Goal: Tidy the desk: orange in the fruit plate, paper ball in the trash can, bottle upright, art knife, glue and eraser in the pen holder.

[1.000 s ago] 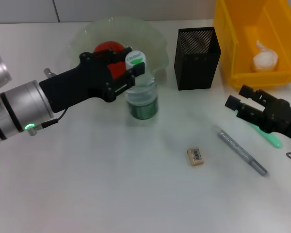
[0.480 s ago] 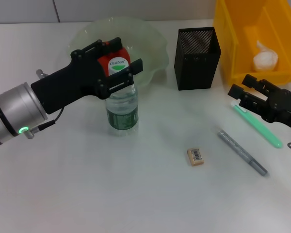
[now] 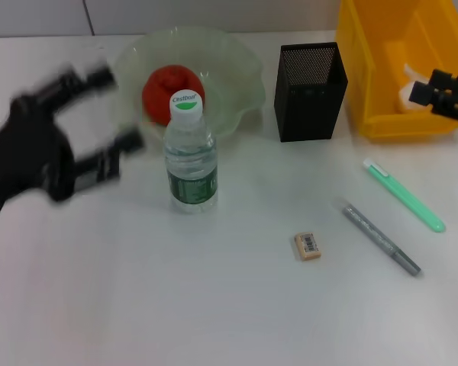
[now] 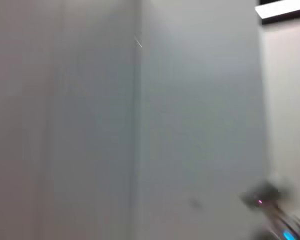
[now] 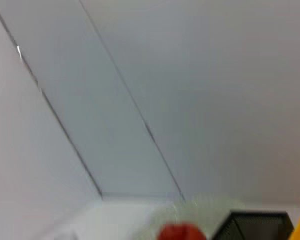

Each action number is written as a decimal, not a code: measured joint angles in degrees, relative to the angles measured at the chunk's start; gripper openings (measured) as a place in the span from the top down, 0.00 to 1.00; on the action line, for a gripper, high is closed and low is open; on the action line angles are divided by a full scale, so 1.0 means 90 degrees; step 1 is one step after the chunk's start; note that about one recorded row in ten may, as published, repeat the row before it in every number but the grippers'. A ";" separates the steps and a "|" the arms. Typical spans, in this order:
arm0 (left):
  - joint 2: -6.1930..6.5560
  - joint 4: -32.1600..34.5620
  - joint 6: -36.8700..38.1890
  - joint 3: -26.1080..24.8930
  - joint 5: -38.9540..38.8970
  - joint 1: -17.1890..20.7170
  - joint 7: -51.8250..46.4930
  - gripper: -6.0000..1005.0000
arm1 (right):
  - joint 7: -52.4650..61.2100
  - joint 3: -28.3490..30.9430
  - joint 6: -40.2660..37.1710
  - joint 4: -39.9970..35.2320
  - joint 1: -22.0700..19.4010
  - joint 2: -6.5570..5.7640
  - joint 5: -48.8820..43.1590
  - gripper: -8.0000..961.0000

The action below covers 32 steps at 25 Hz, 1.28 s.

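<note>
The bottle (image 3: 189,152) stands upright on the counter (image 3: 214,305), just in front of the fruit plate (image 3: 237,65) where the orange (image 3: 164,84) sits. The paper ball (image 3: 407,85) lies in the trash can (image 3: 382,114) at the far right. What looks left to do is the small stuff on the right half: the eraser (image 3: 308,245) near the middle, a grey pen-like stick (image 3: 382,239) to its right, and a green one (image 3: 404,194) beyond that, both slanting from far-left to near-right. I can't say which is the knife and which the glue. The pen holder (image 3: 309,91) stands far of them, left of the can.

The right gripper (image 3: 443,91) hovers by the can's right wall, and its fingers stand open. It is the nearer arm to all three pieces, the green stick closest. The left gripper (image 3: 95,126) is off at the left, fingers spread and holding nothing, well apart from them.
</note>
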 joint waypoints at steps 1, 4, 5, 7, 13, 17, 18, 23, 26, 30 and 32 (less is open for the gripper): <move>0.0000 0.0000 0.0000 0.0000 0.0000 0.0000 0.0000 0.19 | 0.0000 0.0000 0.0000 0.0000 0.0000 0.0000 0.0000 0.17; 0.0188 -0.0026 0.0153 -0.0055 0.0849 0.0004 -0.0192 0.19 | 0.1717 -0.0768 -0.0070 -0.1792 0.0155 -0.0001 -0.1101 0.17; 0.0198 -0.0030 0.0140 -0.0082 0.1320 0.0006 -0.0331 0.19 | 0.2688 -0.1301 -0.0239 -0.2721 0.0344 -0.0003 -0.2042 0.17; 0.0195 -0.0035 0.0121 -0.0087 0.1466 -0.0007 -0.0393 0.19 | 0.3161 -0.1635 -0.0360 -0.3116 0.0479 -0.0001 -0.2569 0.17; 0.0008 -0.0087 -0.0179 -0.0139 0.2018 -0.0113 -0.0540 0.19 | 0.4659 -0.3268 -0.0487 -0.3644 0.1287 0.0061 -0.4961 0.17; -0.0079 -0.0087 -0.0332 -0.0112 0.2193 -0.0148 -0.0590 0.19 | 0.4899 -0.3901 0.0328 -0.2456 0.1662 0.0079 -0.5460 0.17; -0.0089 -0.0088 -0.0366 -0.0099 0.2215 -0.0158 -0.0607 0.19 | 0.4898 -0.3937 0.0528 -0.2138 0.1749 0.0079 -0.5462 0.17; -0.0120 -0.0088 -0.0463 -0.0115 0.2359 -0.0220 -0.0710 0.19 | 0.4840 -0.3967 0.1411 -0.0643 0.2238 0.0065 -0.5462 0.17; -0.0142 -0.0088 -0.0543 -0.0081 0.2365 -0.0263 -0.0715 0.19 | 0.4799 -0.4009 0.1741 -0.0183 0.2387 0.0072 -0.5463 0.17; -0.0163 -0.0197 -0.0655 -0.0076 0.2376 -0.0343 -0.0718 0.19 | 0.4793 -0.4110 0.2056 0.0201 0.2515 0.0078 -0.5475 0.20; -0.0165 -0.0215 -0.0685 -0.0074 0.2378 -0.0356 -0.0718 0.19 | 0.4794 -0.4133 0.2170 0.0299 0.2532 0.0078 -0.5478 0.22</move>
